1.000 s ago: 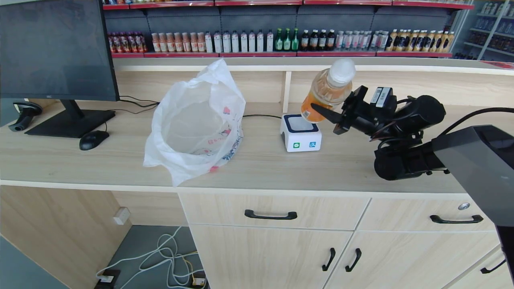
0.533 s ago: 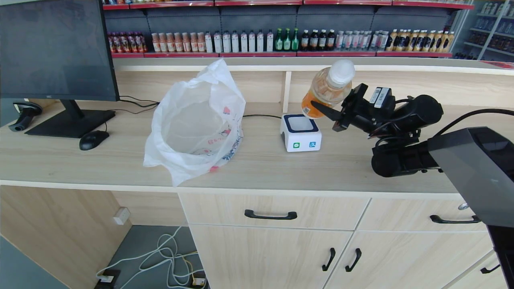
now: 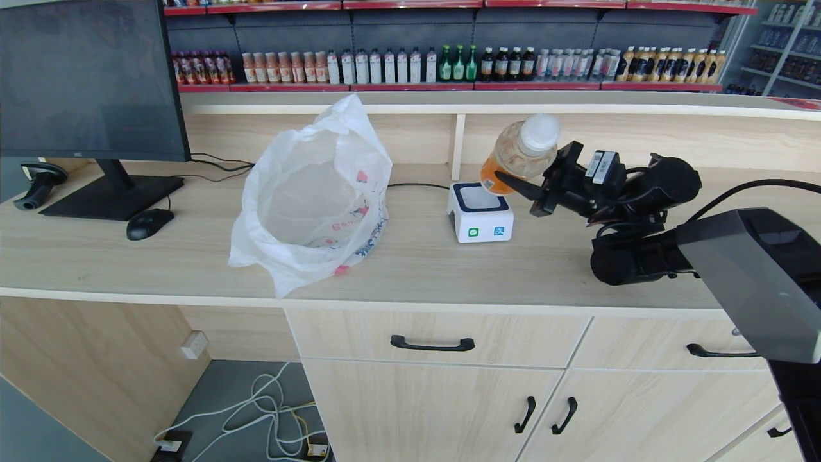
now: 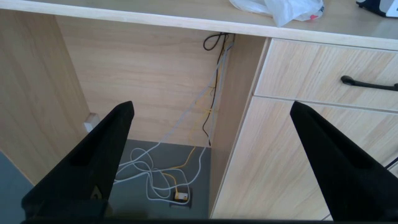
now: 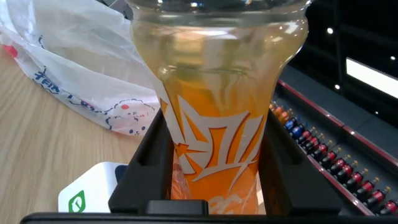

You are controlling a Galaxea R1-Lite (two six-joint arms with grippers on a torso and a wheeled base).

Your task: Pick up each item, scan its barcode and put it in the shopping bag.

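Note:
My right gripper (image 3: 523, 183) is shut on a clear drink bottle (image 3: 516, 154) with an orange label and a white cap. It holds the bottle tilted just above the far right edge of the small white barcode scanner (image 3: 479, 212) on the counter. From the right wrist view the bottle (image 5: 217, 124) stands between the two black fingers, with the scanner (image 5: 87, 193) and the bag (image 5: 74, 74) behind. The white plastic shopping bag (image 3: 317, 192) stands open left of the scanner. My left gripper (image 4: 208, 158) hangs open just above counter level, facing the cabinet front.
A monitor (image 3: 90, 83), a mouse (image 3: 149, 223) and a handheld scanner (image 3: 38, 183) sit at the counter's left end. A raised wooden ledge (image 3: 487, 109) runs along the back. Drawers with black handles (image 3: 433, 344) are below the counter edge.
My right gripper has lowered the bottle and tipped it further over, bringing it closer to the scanner's top. The bag and scanner have not moved.

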